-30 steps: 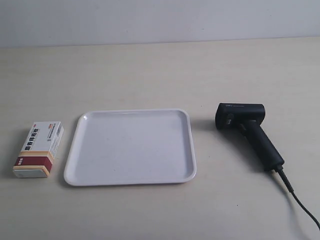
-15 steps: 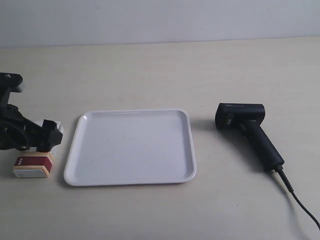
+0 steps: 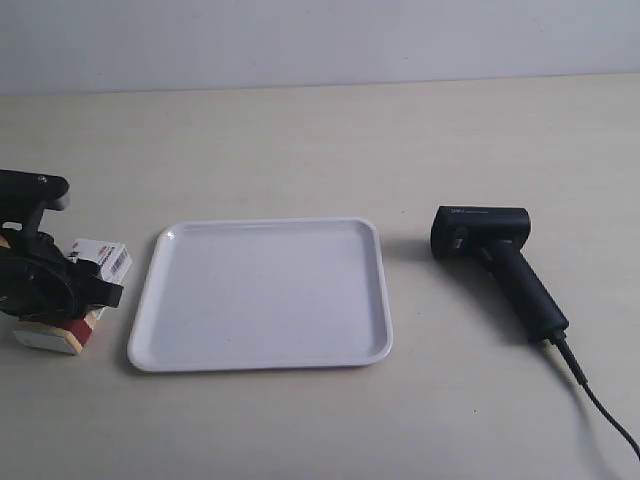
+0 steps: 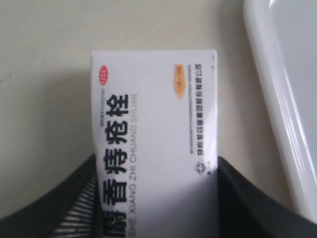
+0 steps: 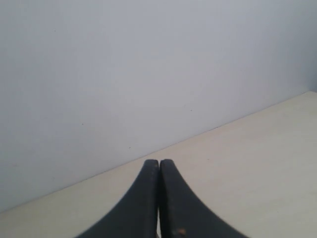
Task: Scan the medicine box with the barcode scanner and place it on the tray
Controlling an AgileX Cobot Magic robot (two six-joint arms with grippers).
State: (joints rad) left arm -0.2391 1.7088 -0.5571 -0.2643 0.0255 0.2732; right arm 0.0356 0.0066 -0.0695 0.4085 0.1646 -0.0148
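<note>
Medicine box (image 4: 154, 144) sat clamped between my left end effector (image 4: 156, 198) fingers on the tabletop (image 3: 300, 420), just beside the tray (image 3: 262, 362); my right end effector (image 5: 159, 198) was clenched empty.

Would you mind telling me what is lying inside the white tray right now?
Nothing: the tray shows only bare white floor. The medicine box sits beside it on the table, between the left pincer's fingers.

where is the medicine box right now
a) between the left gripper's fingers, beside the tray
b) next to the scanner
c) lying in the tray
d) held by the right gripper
a: the left wrist view shows the box between the left gripper's fingers, the tray alongside.
</note>
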